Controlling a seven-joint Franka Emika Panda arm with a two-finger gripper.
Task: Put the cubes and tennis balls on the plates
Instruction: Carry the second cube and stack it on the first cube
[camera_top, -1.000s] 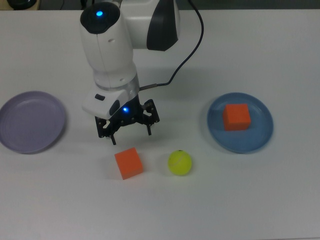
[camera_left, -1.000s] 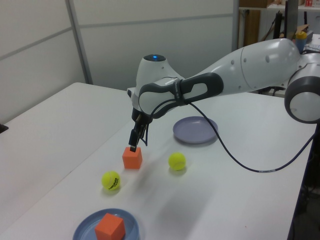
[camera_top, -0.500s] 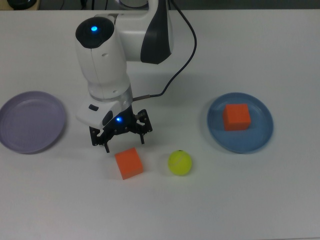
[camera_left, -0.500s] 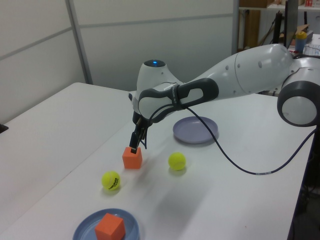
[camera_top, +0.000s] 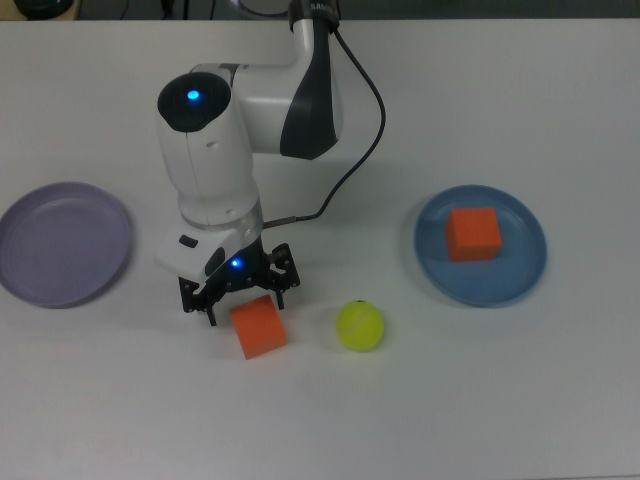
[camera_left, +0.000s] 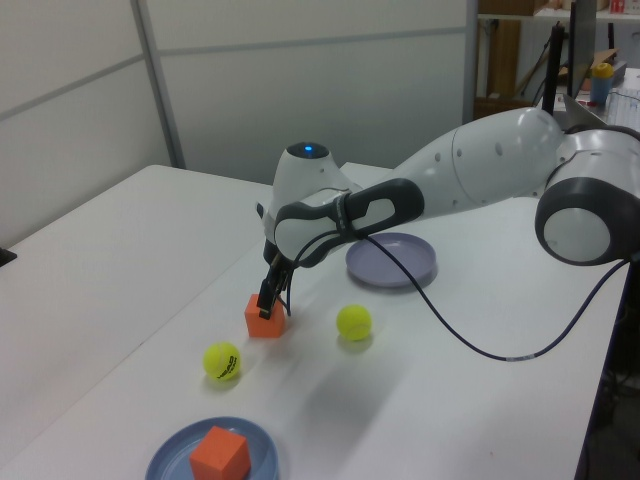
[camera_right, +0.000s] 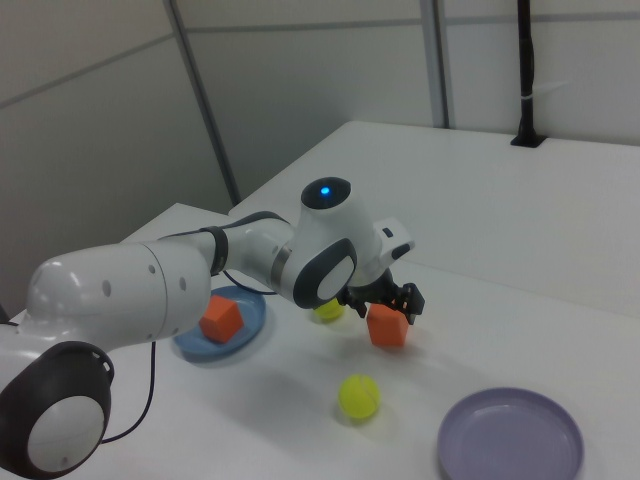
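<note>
Now the pincer (camera_top: 238, 293) hangs spread open just above the loose orange cube (camera_top: 258, 326) on the desk (camera_top: 500, 400); whether a finger touches it seems unclear. It should straddle flat faces squarely before closing, then carry it to the lavender plate (camera_top: 60, 243), top view's left.

Illumination is bright, even and diffuse from overhead. The white counter (camera_top: 520, 400) shows only soft, faint shadows beneath the arm (camera_left: 480, 170). The arm's glossy shell carries mild highlights. Focus is slightly soft; edge distortion is negligible.
</note>
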